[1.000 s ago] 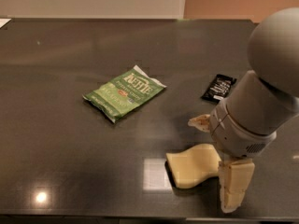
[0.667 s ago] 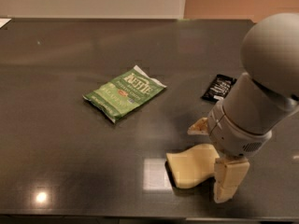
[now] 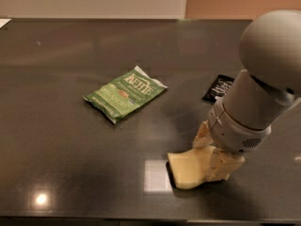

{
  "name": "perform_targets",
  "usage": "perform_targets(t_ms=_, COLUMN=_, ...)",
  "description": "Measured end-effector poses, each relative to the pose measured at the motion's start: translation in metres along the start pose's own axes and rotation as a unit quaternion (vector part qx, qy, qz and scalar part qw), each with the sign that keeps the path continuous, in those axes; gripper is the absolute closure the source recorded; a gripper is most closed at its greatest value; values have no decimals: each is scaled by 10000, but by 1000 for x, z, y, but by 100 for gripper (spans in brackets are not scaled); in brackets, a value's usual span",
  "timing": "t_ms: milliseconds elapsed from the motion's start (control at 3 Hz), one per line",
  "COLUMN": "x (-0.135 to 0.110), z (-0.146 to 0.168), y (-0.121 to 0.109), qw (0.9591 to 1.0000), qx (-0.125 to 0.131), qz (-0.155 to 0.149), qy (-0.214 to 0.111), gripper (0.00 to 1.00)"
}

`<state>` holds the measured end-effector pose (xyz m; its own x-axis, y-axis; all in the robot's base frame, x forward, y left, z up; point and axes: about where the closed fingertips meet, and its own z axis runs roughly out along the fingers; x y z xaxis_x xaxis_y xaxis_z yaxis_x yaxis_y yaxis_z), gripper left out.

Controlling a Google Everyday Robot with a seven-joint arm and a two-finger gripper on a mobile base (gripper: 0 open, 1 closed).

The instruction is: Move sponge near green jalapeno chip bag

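Beneath the gripper (image 3: 213,151), the sponge (image 3: 187,169).

Perhaps office kitchenette: dark polished counter (image 3: 70,173), green chip bag (image 3: 124,94); claw (image 3: 212,154) near its front edge.

From my station, the arm's biggest part is a smooth, matte, pale grey joint housing (image 3: 275,46), rounded like a ball. Below it runs a thick cylindrical forearm (image 3: 249,102) in a slightly darker grey, with a soft shadow where it meets the ball. The forearm ends in a lighter grey wrist collar (image 3: 235,133), ringed by a thin seam, with a small patch of dotted grille (image 3: 250,142) on its underside. The gripper (image 3: 214,152) is cream-coloured and blocky, and sits under that collar at the lower right of my view.
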<state>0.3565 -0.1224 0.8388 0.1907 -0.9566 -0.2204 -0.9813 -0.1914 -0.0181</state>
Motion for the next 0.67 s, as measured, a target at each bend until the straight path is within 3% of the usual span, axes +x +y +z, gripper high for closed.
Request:
perform_targets(t_ms=333, x=-15, z=-13, y=-8, qw=9999, qx=86, qz=-16, qy=-85, gripper=87)
perform_targets(t_ms=667, x=-33, z=-25, y=-25, qw=9997, qx=185, qz=3, qy=-159, gripper=100)
